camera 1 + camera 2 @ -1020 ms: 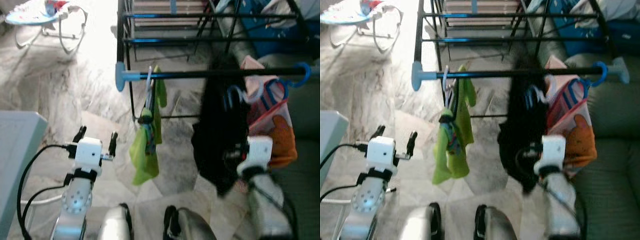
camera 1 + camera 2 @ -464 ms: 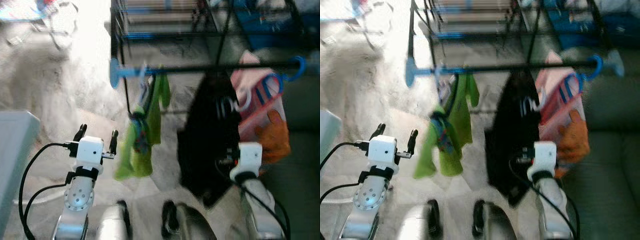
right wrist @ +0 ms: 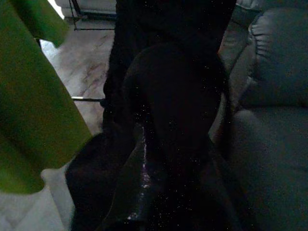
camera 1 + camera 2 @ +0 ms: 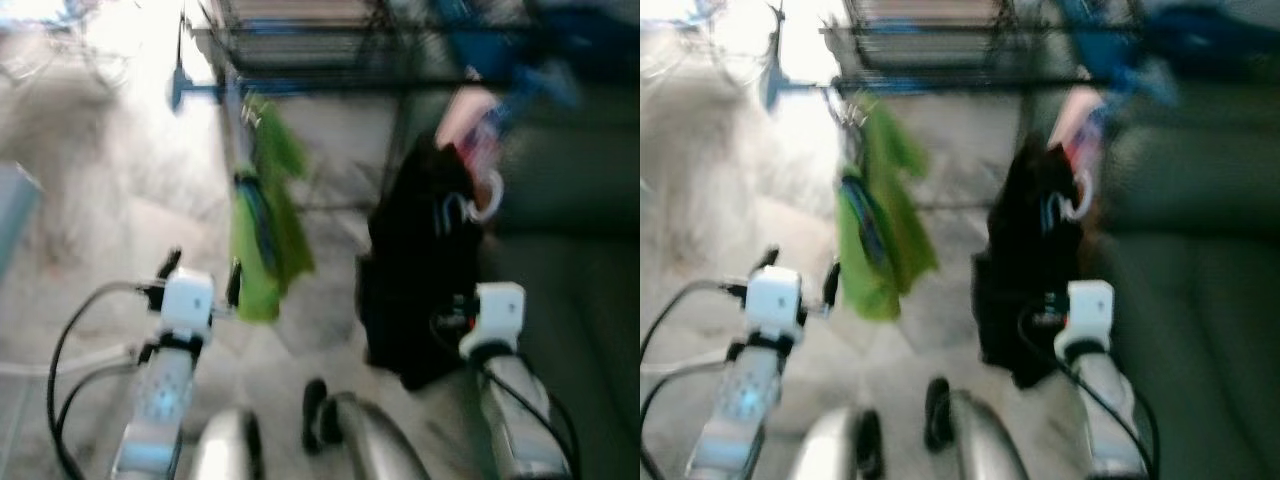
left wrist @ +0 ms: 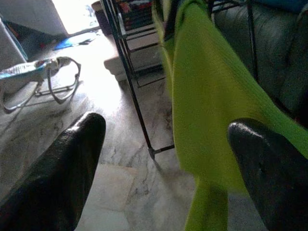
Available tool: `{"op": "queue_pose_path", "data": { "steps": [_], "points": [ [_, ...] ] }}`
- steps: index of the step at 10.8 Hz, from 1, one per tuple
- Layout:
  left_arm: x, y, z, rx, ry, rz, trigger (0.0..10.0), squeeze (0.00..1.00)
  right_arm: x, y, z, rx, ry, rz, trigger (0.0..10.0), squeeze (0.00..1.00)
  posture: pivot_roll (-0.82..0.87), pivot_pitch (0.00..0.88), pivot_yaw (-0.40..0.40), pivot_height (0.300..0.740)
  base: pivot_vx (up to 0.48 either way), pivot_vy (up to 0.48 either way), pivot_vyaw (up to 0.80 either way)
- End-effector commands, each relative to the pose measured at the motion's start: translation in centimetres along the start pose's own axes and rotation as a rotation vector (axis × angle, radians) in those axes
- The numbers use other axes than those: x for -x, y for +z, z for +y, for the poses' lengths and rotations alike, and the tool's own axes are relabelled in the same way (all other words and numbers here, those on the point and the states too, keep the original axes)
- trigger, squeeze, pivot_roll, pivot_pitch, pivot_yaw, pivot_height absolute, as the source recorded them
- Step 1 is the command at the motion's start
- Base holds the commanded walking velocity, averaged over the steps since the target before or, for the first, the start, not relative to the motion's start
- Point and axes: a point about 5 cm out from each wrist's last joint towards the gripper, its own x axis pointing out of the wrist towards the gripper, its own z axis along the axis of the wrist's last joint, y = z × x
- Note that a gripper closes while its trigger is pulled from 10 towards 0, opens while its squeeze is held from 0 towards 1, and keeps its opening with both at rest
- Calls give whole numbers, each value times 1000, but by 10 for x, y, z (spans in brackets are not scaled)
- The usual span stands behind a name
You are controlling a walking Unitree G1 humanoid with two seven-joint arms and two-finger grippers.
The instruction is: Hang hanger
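- Two head views were badly blurred, so small details could not be read.
- Left gripper (image 4: 203, 275) stood in the lower left of the left eye view, its two black fingers (image 5: 72, 163) spread wide apart with nothing between them.
- Beyond those fingers in the left wrist view hung a green garment (image 5: 211, 110), draped from above; the far finger overlapped its edge, but contact could not be told.
- In the left eye view the same green garment (image 4: 265, 225) hung from the black rail (image 4: 300, 88) of a clothes rack (image 4: 300, 40) in the upper middle of the frame, just right of the rail's blue end cap (image 4: 180, 85).
- Right gripper (image 3: 168, 120) was raised in the lower right of the head views, its white wrist block (image 4: 497, 308) at the right edge of a black garment (image 4: 420, 270).
- In the right wrist view the dark fingers were lost against the black cloth; whether they were spread or pressed together could not be told.
- A white hanger hook (image 4: 490, 200) showed at the upper right edge of the black garment, near the centre right of the frame; whether it sat on the rail could not be told.
- Pink and blue items (image 4: 470, 120) blurred together above it.
- A grey sofa (image 3: 274, 96) filled the right side.
- A pale marbled floor (image 5: 120, 159) lay below, with a baby bouncer (image 5: 43, 79) in the upper left of the left wrist view.
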Motion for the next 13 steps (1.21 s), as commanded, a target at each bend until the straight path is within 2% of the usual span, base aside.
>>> {"op": "queue_pose_path", "data": {
  "steps": [1,5,12,13],
  "points": [
    [4,-6,-1,3,4,25,10000,0,-1,6,0,7,8,-26,10000,0,10,203,-60,740,-311,-285,0],
    [3,-8,1,24,38,45,10000,0,-5,7,-2,5,0,-25,10000,0,14,202,-60,740,-78,-71,0],
    [5,-9,-1,25,23,58,10000,0,-7,5,6,-15,1,-22,10000,0,21,205,-59,740,0,480,0],
    [6,-7,-3,33,6,39,10000,0,-9,6,7,-21,-2,-27,10000,0,21,204,-57,740,0,0,0]
  ]
}}
